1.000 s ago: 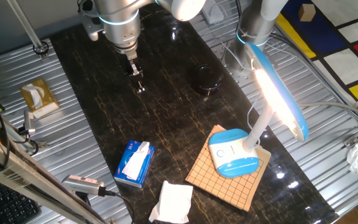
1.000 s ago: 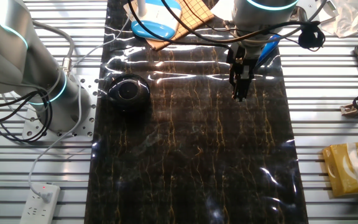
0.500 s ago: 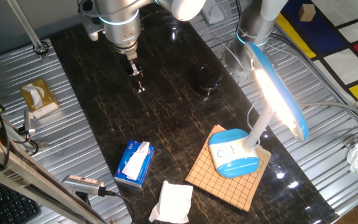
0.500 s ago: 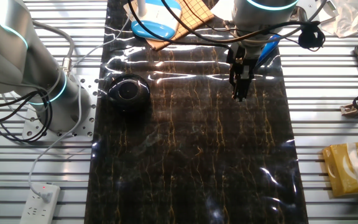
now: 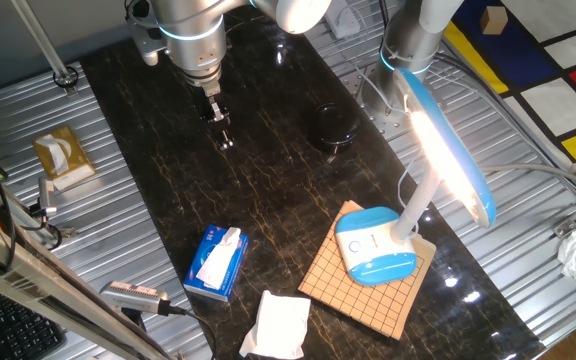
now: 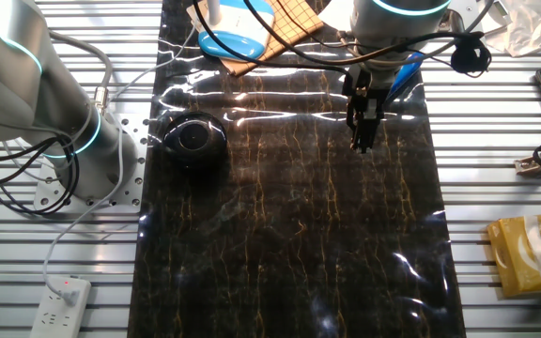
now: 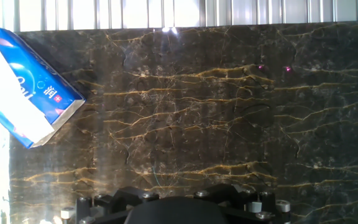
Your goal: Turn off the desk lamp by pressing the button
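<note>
The desk lamp stands at the near right of the dark marble table, its white and sky-blue oval base (image 5: 373, 247) resting on a wooden grid board (image 5: 353, 297). Its long head (image 5: 450, 150) is lit. The small round white button (image 5: 375, 240) is on top of the base. My gripper (image 5: 225, 140) hangs over the far left part of the table, well away from the lamp, its fingers pointing down high above the surface. In the other fixed view the gripper (image 6: 362, 141) is right of the lamp base (image 6: 236, 42). The fingertips do not show in the hand view.
A black round object (image 5: 330, 128) sits between gripper and lamp. A blue tissue pack (image 5: 216, 262) (image 7: 23, 87) and a white tissue (image 5: 278, 325) lie at the near edge. A yellow tissue box (image 5: 60, 155) sits off the mat on the left.
</note>
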`<act>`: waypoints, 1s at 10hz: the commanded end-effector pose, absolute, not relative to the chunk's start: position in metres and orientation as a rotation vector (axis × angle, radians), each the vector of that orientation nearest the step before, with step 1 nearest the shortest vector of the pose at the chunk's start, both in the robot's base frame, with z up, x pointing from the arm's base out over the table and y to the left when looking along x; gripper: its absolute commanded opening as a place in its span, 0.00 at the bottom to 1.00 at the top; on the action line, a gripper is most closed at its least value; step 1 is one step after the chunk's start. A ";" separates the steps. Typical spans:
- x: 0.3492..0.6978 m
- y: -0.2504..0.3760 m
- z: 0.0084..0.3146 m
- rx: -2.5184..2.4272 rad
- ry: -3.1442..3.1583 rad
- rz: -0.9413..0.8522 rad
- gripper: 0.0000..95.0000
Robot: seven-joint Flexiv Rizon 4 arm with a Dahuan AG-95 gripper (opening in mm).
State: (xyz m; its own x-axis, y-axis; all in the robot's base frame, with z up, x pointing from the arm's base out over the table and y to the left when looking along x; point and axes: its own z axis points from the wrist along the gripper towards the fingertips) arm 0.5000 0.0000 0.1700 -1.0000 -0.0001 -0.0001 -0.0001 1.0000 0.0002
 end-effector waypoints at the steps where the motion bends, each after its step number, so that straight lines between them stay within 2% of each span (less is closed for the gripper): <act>1: 0.500 0.000 0.170 -0.273 3.120 0.023 0.00; 10: 0.500 0.000 0.170 -0.283 3.122 0.022 0.00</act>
State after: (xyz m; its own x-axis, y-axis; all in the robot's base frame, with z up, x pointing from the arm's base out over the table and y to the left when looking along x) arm 0.4997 -0.0003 0.1701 -0.9835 -0.1805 -0.0082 -0.1806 0.9835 0.0140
